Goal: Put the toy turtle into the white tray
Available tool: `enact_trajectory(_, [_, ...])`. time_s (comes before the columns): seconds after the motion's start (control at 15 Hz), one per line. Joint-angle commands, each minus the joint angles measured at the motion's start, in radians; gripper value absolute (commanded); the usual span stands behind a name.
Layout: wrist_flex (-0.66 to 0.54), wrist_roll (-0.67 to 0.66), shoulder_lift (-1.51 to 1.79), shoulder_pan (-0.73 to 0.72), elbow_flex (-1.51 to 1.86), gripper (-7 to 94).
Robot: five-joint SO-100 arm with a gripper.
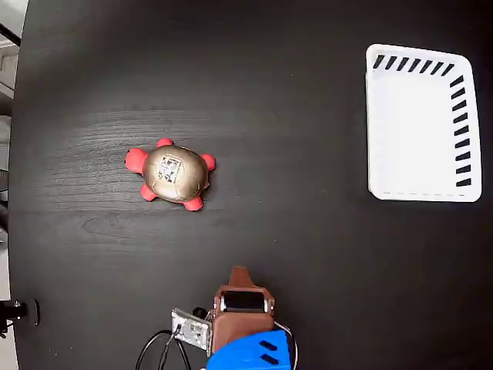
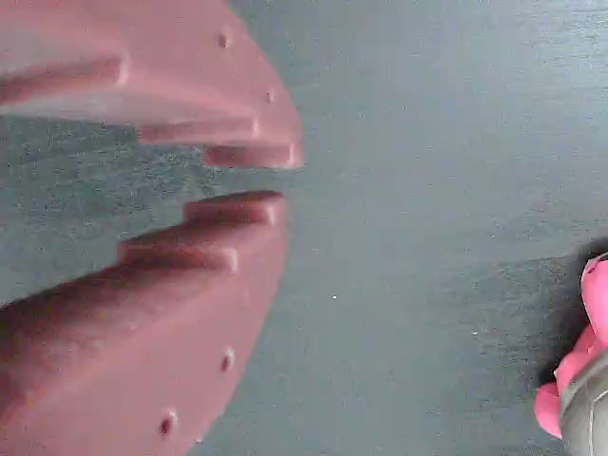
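In the fixed view, the small toy turtle with a shiny gold-tan domed shell, a square printed sticker on top and red head and feet (image 1: 172,174) lies upright on the black wood-grain table (image 1: 293,231), left of centre, with its head pointing toward the left edge of the picture. The white rectangular plastic tray with rounded corners, low walls and black slanted slots along its top and right sides (image 1: 423,123) sits near the upper right corner of the table, well apart from the turtle, and its floor is bare. The arm enters from the bottom edge of the fixed view: a blue housing (image 1: 253,353) with black cables at its left carries the reddish-brown two-finger gripper (image 1: 239,275), whose tip points up the picture toward the table centre, below and right of the turtle and not touching it. In the wrist view, the gripper (image 2: 245,180) fills the left half; its two reddish-brown fingers (image 2: 190,242) stand close together with only a narrow gap at the tips, and nothing is held between them. At the lower right edge of the wrist view, a red foot and part of the shell of the turtle (image 2: 581,375) show, apart from the fingers
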Motion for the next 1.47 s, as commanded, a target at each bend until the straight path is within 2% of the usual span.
enact_trajectory(0.0, [0.011,0.005,0.08,-0.017,-0.003,-1])
enact_trajectory(0.73, [0.011,0.005,0.08,-0.017,-0.003,-1])
enact_trajectory(1.13, [0.011,-0.049,0.078,-0.069,-0.003,0])
enact_trajectory(1.33, [0.003,-0.009,0.058,-0.069,-0.003,0])
enact_trajectory(1.4, [-0.041,0.018,0.006,-0.084,-0.008,0])
